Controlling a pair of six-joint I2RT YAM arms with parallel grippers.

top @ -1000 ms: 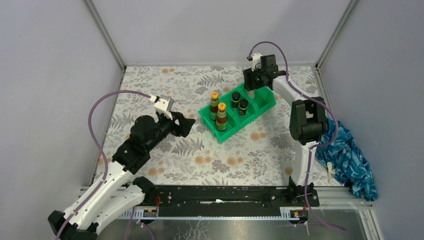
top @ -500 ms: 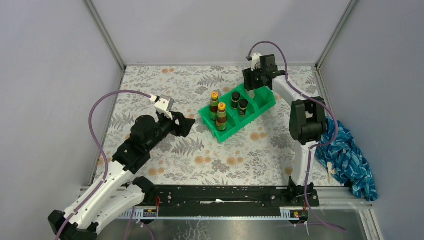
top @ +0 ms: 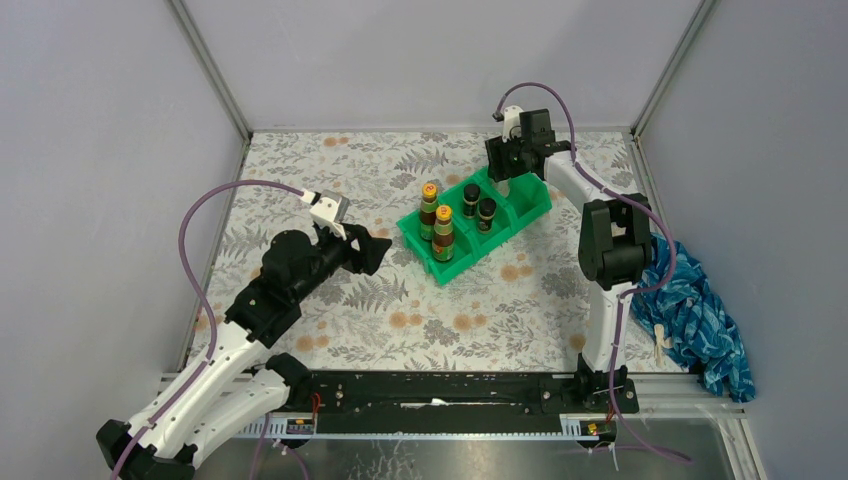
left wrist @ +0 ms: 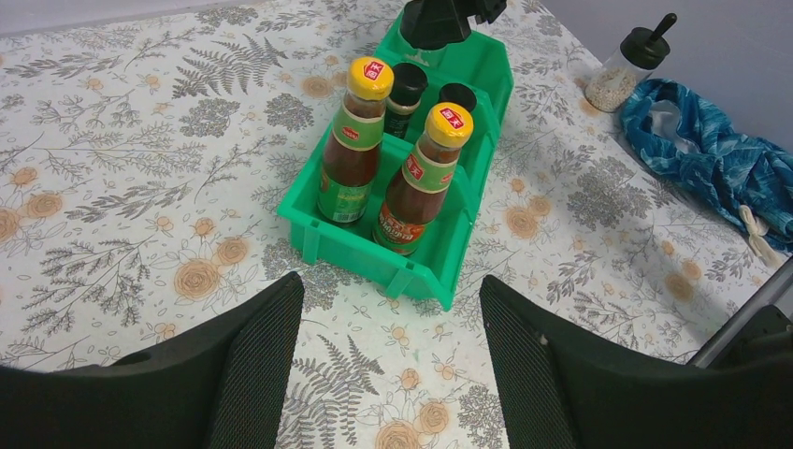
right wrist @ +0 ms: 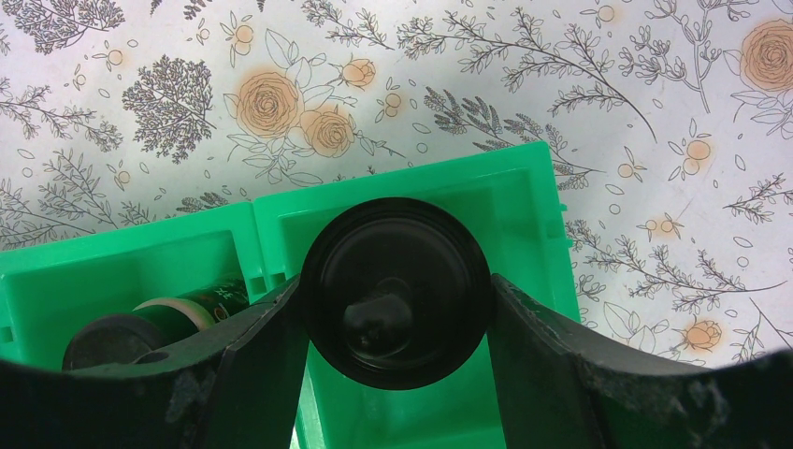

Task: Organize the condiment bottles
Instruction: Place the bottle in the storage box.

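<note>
The flower-printed surface (top: pixel 330 180) fills the floor of the cell, and a crumpled blue cloth (top: pixel 700 310) lies off its right edge. Near the middle of the surface a green three-compartment bin (top: pixel 500 238) sits at an angle.

The left arm reaches in high from the near left corner. Its left pincer (left wrist: pixel 388 299) is spread wide with nothing between the fingers, and it hovers near the bin's closest end without touching it. The right arm stretches to the far side, where the right pincer (top: pixel 505 165) hangs over the bin's far end compartment. It is clamped on a black-lidded jar (right wrist: pixel 411 243), with one finger pressed on each side of the round lid. Seen from the right wrist, the jar sits inside that compartment's outline. I cannot tell from here whether its base rests on the compartment floor.

The compartment closest to the left arm holds two upright brown sauce bottles with yellow caps and red-green labels, one (left wrist: pixel 353 140) just beside the other (left wrist: pixel 421 182). The middle compartment holds two short dark jars with black caps, again side by side (left wrist: pixel 405 89) (left wrist: pixel 455 96).

Outside the bin, a clear jar of pale grains (left wrist: pixel 628 70) with a black top stands on the surface just beside the blue cloth.
</note>
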